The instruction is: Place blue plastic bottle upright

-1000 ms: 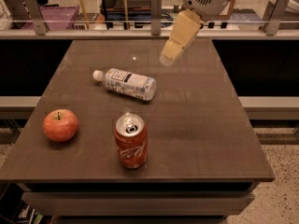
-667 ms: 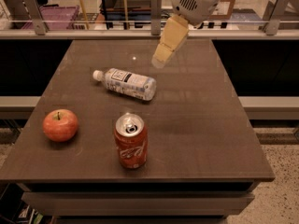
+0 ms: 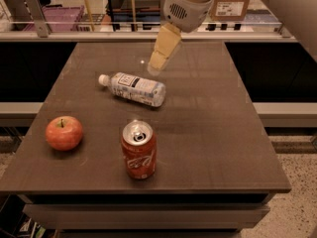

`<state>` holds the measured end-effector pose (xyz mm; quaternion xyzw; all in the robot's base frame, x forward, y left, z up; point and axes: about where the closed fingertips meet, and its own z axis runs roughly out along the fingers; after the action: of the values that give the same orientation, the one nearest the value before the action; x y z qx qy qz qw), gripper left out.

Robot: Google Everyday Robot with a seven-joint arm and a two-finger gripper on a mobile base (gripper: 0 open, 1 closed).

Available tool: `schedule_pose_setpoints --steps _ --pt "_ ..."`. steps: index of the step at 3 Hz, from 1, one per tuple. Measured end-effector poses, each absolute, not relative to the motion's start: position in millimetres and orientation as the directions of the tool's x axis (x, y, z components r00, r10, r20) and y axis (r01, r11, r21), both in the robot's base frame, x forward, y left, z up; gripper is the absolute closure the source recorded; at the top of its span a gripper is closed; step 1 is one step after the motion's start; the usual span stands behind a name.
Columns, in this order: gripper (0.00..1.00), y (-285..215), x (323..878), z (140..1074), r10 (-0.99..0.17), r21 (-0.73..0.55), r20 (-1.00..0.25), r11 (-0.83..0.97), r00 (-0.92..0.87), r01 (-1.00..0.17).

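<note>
The blue plastic bottle (image 3: 134,89) lies on its side near the middle of the dark table (image 3: 218,133). It is clear with a pale label, and its white cap points left. My gripper (image 3: 158,63) hangs from the arm at the top of the view. It is above the table, just behind and to the right of the bottle, and apart from it. It holds nothing that I can see.
A red soda can (image 3: 138,149) stands upright in front of the bottle. A red apple (image 3: 64,133) sits at the front left. A rail and shelves with boxes (image 3: 230,6) run behind the table's far edge.
My gripper has moved left and down, closer to the bottle. The bottle, can and apple have not moved.
</note>
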<state>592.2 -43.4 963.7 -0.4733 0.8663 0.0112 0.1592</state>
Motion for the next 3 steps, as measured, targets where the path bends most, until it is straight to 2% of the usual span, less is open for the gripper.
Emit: schedule_pose_setpoints --steps 3 --pt "0.0 -14 609 939 -0.856 -0.086 -0.252 0.485 -0.452 -0.87"
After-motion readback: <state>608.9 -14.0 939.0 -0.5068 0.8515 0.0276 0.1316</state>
